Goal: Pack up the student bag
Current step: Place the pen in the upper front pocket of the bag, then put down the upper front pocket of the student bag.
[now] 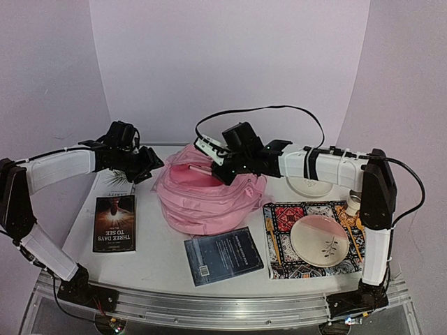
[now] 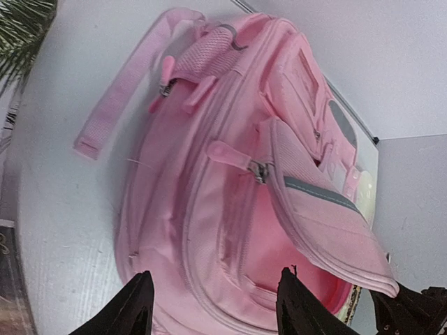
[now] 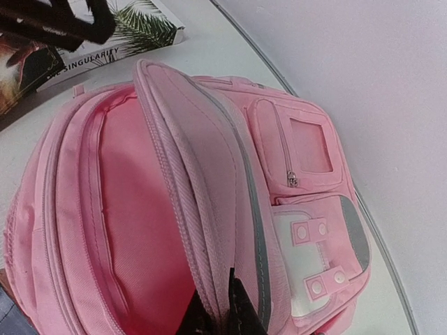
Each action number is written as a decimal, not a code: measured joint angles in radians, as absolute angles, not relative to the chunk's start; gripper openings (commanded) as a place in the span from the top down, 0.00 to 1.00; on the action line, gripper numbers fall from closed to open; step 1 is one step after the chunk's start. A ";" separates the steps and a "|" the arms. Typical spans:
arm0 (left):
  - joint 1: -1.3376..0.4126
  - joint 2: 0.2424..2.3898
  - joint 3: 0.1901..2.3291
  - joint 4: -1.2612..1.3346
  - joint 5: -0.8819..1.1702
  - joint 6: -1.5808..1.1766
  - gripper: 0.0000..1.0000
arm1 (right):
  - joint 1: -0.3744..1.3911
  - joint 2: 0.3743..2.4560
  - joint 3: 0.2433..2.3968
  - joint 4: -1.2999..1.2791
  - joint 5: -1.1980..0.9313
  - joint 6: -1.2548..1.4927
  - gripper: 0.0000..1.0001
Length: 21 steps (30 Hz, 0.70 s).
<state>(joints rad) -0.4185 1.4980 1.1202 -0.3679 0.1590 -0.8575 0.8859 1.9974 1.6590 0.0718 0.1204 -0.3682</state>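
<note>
The pink student bag lies in the middle of the table with its main compartment unzipped. My right gripper is shut on the edge of the bag's front flap and holds it up, so the pink lining shows. My left gripper is open and empty, just left of the bag, its fingertips pointing at the opening. A dark book "Three Days to See" lies at the left, and a dark blue book lies in front of the bag.
A patterned placemat with a pink and cream plate and wooden utensils lies at the right. A white plate lies behind it. A book with a palm-leaf cover lies under my left arm.
</note>
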 measured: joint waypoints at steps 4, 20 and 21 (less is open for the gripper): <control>-0.359 1.526 1.149 -0.428 0.172 -0.780 0.40 | 0.887 1.997 1.621 0.103 0.117 -0.392 0.98; -0.296 1.882 1.498 -0.479 0.286 -0.659 0.40 | 0.895 1.995 1.490 0.180 0.065 -0.444 0.70; -0.294 1.906 1.522 -0.481 0.291 -0.652 0.41 | 0.895 1.994 1.489 0.180 0.063 -0.442 0.67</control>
